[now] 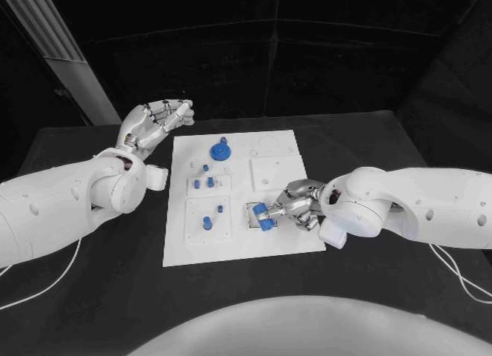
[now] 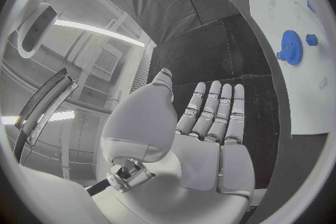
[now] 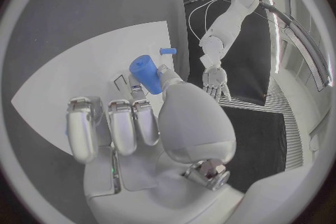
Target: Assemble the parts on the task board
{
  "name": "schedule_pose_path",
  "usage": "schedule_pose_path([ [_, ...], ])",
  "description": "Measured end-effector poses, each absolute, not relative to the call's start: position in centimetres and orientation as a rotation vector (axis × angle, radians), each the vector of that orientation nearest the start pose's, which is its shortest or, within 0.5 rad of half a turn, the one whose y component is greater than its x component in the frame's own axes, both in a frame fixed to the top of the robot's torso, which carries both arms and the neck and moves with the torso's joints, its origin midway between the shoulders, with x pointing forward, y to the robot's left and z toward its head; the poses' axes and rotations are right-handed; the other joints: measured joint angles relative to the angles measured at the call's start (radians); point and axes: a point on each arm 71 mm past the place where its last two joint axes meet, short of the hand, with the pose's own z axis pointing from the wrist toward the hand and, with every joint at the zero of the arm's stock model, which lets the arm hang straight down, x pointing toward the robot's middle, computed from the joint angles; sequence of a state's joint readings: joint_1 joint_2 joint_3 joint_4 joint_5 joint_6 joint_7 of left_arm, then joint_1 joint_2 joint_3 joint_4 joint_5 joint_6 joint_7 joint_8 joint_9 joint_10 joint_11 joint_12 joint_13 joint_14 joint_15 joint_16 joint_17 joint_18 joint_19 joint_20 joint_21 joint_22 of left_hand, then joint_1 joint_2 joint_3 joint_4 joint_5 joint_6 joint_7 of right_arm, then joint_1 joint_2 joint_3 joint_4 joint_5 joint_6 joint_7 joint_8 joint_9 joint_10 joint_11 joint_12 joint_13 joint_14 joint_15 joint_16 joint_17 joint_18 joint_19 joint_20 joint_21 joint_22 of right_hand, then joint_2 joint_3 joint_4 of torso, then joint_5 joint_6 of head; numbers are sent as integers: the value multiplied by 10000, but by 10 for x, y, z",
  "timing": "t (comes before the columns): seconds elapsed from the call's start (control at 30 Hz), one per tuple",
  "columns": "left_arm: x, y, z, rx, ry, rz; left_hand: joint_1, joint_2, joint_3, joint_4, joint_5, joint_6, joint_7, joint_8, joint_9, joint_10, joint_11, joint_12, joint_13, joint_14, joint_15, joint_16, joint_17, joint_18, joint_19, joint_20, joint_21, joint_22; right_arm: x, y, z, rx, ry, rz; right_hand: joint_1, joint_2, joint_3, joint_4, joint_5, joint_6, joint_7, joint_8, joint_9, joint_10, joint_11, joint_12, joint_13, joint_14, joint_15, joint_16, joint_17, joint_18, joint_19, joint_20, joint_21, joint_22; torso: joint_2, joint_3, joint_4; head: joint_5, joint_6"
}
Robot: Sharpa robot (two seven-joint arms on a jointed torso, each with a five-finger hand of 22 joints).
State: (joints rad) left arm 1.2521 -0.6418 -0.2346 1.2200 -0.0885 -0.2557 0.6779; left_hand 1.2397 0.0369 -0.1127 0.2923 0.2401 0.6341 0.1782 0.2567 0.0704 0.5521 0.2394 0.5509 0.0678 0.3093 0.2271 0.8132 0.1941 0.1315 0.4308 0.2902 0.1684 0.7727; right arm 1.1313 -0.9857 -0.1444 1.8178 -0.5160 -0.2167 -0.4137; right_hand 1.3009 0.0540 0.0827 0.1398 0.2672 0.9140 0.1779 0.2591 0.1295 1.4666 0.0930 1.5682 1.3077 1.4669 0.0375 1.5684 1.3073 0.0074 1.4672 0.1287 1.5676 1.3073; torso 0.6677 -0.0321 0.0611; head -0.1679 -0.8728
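L hand is hovering over the black table, just beside the far-left corner of the task board; fingers are staying together, holding nothing. In the L wrist view the same hand is lying flat, palm open, fingers straight and side by side.

Moving right, on the board: a blue gear is sitting near the far edge, w/ a small blue knob just beyond it; the gear is also showing in the L wrist view. Nearer, small blue pegs are standing in the L-centre section, and two more blue pieces are resting in the near-L section.

R hand is reaching over the board's near-R area, pinching a blue cylindrical part between thumb and a finger. In the R wrist view the part is sitting at the fingertips of the R hand, above the white board; remaining fingers are curling inward. Whether the part is touching the board: cannot tell.
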Motion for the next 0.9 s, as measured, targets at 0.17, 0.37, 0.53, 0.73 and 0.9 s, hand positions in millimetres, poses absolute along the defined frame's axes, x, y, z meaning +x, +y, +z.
schedule_pose_path([
  [0.17, 524, 194, -213, -7816, 13498, -15496, 0, 0, 0, 0, 0, 0, 0, 0, 0, 0, 0, 0, 0, 0, 0, 0, 0, 0, 0, 0, 0, 0, 380, -199, -262, 8858, 23919, 8287, -52, 51, -38, 39, -69, 50, 17, -18, -1, 0, 0, 0, 0, 0, 0, 0, 0, -1, 0, 0, 0, 0, 1, 1, 0, 20, 0],
  [0.37, 524, 194, -213, -7816, 13500, -15498, 39, 39, 0, 0, 45, 0, 0, 40, 0, 0, 0, 0, 0, 0, 0, 43, -20, 1, 0, 0, 0, 1, 381, -197, -263, 8916, 23923, 8159, -85, 83, -47, 106, -300, 80, 4, -75, -5, 0, 0, 0, 0, 0, 0, 0, 0, 0, -36, 36, 0, 0, 1, 1, -7, 32, 0],
  [0.53, 524, 194, -213, -7814, 13504, -15508, 39, 39, 0, 0, 45, 0, 0, 40, 0, 0, -1, -1, 0, 0, 0, 42, -20, 0, 0, 0, 0, 2, 383, -196, -263, 8964, 23868, 8049, -143, 120, -133, 194, -587, 150, -27, -128, -37, 0, 0, 0, 0, 0, 0, 0, 0, -1, -16, 55, 0, 0, 1, 1, -7, 51, 0],
  [0.73, 524, 194, -213, -7817, 13503, -15504, 39, 39, 0, 0, 45, 0, 0, 40, 0, 0, 0, -1, 0, 0, 0, 42, -20, 0, 0, 0, 0, 2, 385, -195, -264, 9024, 23764, 7946, -170, 146, -191, 252, -693, 239, -84, -141, -45, 0, 0, 0, 0, 0, 0, 0, 8, -1, -1, 71, 0, 0, -3, 1, -7, 58, 0],
  [0.9, 524, 194, -213, -7817, 13505, -15508, 39, 39, 0, 0, 45, 0, 0, 40, 0, 0, 0, -1, 0, 0, 0, 42, -19, 0, 0, 0, 0, 3, 386, -193, -264, 9038, 23716, 7870, -209, 107, -274, 335, -758, 313, -151, -191, -54, 0, 0, 0, 0, 0, 0, 0, 8, -1, 0, 71, 0, 0, -4, -2, -7, 59, 0],
])
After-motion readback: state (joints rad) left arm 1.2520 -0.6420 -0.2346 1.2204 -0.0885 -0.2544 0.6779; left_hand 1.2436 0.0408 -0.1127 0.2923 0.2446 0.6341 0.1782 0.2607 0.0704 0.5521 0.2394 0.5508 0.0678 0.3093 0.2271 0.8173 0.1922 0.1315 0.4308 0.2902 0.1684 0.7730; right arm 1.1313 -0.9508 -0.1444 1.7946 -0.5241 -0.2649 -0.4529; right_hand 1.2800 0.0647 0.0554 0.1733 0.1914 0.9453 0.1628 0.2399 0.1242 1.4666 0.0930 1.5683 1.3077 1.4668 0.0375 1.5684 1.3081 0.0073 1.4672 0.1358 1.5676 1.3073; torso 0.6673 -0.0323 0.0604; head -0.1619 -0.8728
